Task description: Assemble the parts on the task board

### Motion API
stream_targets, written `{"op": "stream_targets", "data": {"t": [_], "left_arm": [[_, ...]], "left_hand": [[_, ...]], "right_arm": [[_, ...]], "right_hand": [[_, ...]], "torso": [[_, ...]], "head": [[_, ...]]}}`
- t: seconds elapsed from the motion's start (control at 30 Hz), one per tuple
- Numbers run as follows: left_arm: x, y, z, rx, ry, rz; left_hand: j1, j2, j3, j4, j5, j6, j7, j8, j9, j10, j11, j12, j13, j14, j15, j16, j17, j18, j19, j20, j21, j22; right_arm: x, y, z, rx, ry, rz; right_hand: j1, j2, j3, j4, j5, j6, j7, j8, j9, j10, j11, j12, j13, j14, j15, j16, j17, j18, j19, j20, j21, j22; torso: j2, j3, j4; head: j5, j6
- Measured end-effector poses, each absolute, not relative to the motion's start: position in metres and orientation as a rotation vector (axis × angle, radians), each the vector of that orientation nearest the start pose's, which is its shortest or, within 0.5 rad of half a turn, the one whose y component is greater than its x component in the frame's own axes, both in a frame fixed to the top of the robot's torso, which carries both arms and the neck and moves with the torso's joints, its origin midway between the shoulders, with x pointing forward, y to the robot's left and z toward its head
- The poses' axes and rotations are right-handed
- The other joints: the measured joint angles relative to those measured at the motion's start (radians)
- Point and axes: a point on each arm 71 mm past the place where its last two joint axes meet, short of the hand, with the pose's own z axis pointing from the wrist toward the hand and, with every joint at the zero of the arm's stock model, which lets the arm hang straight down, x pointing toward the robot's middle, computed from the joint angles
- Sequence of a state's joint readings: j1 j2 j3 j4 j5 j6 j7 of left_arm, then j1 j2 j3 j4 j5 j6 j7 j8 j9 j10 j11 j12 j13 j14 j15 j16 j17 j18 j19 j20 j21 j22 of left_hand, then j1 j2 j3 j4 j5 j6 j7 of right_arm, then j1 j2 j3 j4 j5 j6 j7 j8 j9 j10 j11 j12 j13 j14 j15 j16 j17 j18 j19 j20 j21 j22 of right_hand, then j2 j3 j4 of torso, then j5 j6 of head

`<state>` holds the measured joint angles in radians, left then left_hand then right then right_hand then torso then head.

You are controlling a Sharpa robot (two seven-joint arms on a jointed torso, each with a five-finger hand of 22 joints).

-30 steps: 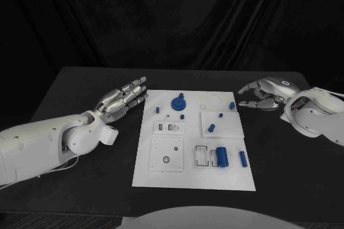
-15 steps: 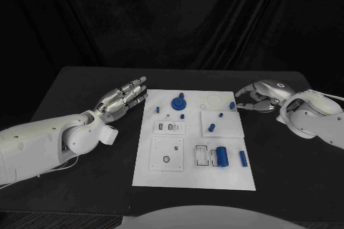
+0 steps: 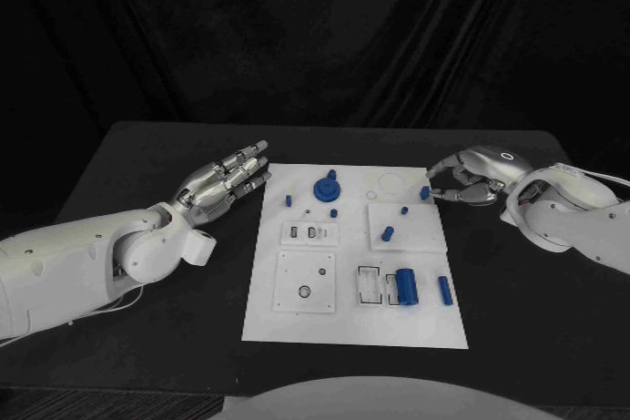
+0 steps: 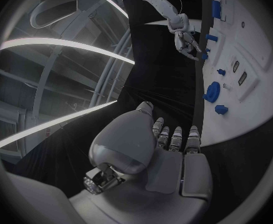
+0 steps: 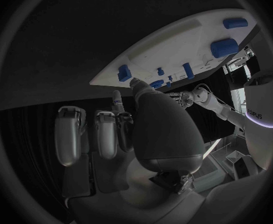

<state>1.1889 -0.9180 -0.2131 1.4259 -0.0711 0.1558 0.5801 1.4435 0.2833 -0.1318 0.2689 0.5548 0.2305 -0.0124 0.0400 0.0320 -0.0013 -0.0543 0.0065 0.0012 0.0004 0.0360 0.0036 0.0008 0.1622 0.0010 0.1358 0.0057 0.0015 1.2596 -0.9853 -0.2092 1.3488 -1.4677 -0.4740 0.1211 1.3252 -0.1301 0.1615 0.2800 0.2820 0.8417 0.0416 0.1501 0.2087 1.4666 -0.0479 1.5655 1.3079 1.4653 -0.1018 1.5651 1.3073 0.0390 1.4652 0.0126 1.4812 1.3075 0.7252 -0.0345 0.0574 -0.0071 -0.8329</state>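
Note:
The white task board [image 3: 344, 322] lies in the middle of the black table. Several blue parts sit on it: a round knob [image 3: 327, 191], small pegs [image 3: 388, 233], a thick cylinder [image 3: 406, 286] and a long peg [image 3: 445, 291]. My right hand [image 3: 466, 179] hovers at the board's far right edge, its fingers curved around but apart from a small blue part [image 3: 424, 192]. In the right wrist view the thumb tip [image 5: 136, 82] is close beside that part [image 5: 124, 73]. My left hand [image 3: 226, 183] hovers open and empty just left of the board, fingers stretched out.
Shallow recesses and slots [image 3: 305, 233] mark the board's near half. Bare black table surrounds the board. In the left wrist view the board [image 4: 261, 64] curves past my left hand's fingertips [image 4: 174, 134], with the right hand [image 4: 186, 40] at its far side.
My right hand has moved left toward the board's far right edge, bringing its fingertips close around the small blue part. The left hand has stayed still.

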Motion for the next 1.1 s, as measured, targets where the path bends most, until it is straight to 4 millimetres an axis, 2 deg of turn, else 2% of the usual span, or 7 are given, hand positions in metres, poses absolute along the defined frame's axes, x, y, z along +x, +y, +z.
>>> {"op": "stream_targets", "data": {"t": [0.2, 0.37, 0.77, 0.9, 1.1], "left_arm": [[0.463, 0.256, -0.234, -0.963, 1.589, -1.832], [0.463, 0.256, -0.234, -0.964, 1.591, -1.832], [0.463, 0.256, -0.234, -0.965, 1.593, -1.832], [0.463, 0.256, -0.234, -0.965, 1.594, -1.832], [0.463, 0.256, -0.235, -0.965, 1.596, -1.833]], "left_hand": [[0.000, 0.000, 0.000, 0.000, 0.000, 0.000, 0.000, 0.000, 0.000, 0.000, 0.000, 0.000, 0.000, 0.000, 0.000, 0.000, 0.000, 0.000, 0.000, 0.000, 0.000, 0.000], [0.000, 0.000, 0.000, 0.000, 0.000, 0.000, 0.000, 0.000, 0.000, 0.000, 0.000, 0.000, 0.000, 0.000, 0.000, 0.000, 0.000, 0.000, 0.000, 0.000, 0.000, 0.000], [0.000, 0.000, 0.003, 0.003, 0.000, 0.000, 0.000, 0.000, 0.000, 0.000, 0.000, 0.000, 0.000, 0.000, 0.000, 0.000, 0.000, 0.000, 0.000, 0.000, 0.000, 0.000], [0.000, 0.000, 0.003, 0.003, 0.000, 0.000, 0.000, 0.000, 0.000, 0.000, 0.000, 0.000, 0.000, 0.000, 0.000, 0.000, 0.001, 0.000, 0.000, 0.000, 0.000, 0.000], [0.000, 0.000, 0.003, 0.003, 0.000, 0.000, 0.000, 0.000, 0.000, 0.000, 0.000, 0.000, 0.000, 0.000, 0.000, 0.000, 0.001, 0.000, 0.000, 0.000, 0.000, 0.000]], "right_arm": [[0.490, -0.320, -0.210, -0.225, 1.593, 0.470], [0.490, -0.320, -0.213, -0.225, 1.605, 0.468], [0.491, -0.318, -0.219, -0.222, 1.626, 0.463], [0.492, -0.317, -0.220, -0.221, 1.630, 0.461], [0.492, -0.316, -0.221, -0.221, 1.633, 0.461]], "right_hand": [[0.008, 0.000, 0.000, 0.000, -0.003, 0.009, 0.009, 0.005, 0.007, 0.000, 0.007, 0.000, 0.000, 0.003, 0.004, 0.000, 0.000, 0.000, 0.000, 0.000, -0.004, 0.001], [0.008, 0.000, -0.004, 0.004, -0.051, 0.009, 0.009, 0.005, 0.016, -0.001, 0.013, 0.000, 0.000, 0.000, 0.007, 0.000, 0.000, 0.000, 0.000, 0.007, -0.010, 0.001], [0.020, 0.002, -0.004, 0.004, -0.055, 0.014, 0.014, 0.014, 0.027, -0.001, 0.013, 0.000, 0.000, 0.003, 0.011, 0.000, 0.000, 0.000, 0.000, 0.007, -0.018, 0.000], [0.026, 0.008, -0.001, 0.001, -0.039, 0.017, 0.017, 0.014, 0.034, -0.001, 0.013, 0.000, 0.000, 0.000, 0.014, 0.000, 0.000, 0.000, 0.002, 0.009, -0.018, 0.000], [0.026, 0.008, 0.001, -0.001, -0.038, 0.017, 0.017, 0.014, 0.035, -0.001, 0.013, 0.000, 0.000, 0.000, 0.015, 0.000, 0.000, 0.000, 0.003, 0.011, -0.019, 0.000]], "torso": [[0.000, -0.0003, 0.0000], [0.000, -0.0005, -0.0002], [0.001, -0.0002, -0.0004], [0.000, -0.0002, -0.0008], [0.000, -0.0002, -0.0011]], "head": [[0.001, -0.001], [0.003, -0.002], [0.002, -0.004], [0.003, -0.005], [0.004, -0.008]]}}
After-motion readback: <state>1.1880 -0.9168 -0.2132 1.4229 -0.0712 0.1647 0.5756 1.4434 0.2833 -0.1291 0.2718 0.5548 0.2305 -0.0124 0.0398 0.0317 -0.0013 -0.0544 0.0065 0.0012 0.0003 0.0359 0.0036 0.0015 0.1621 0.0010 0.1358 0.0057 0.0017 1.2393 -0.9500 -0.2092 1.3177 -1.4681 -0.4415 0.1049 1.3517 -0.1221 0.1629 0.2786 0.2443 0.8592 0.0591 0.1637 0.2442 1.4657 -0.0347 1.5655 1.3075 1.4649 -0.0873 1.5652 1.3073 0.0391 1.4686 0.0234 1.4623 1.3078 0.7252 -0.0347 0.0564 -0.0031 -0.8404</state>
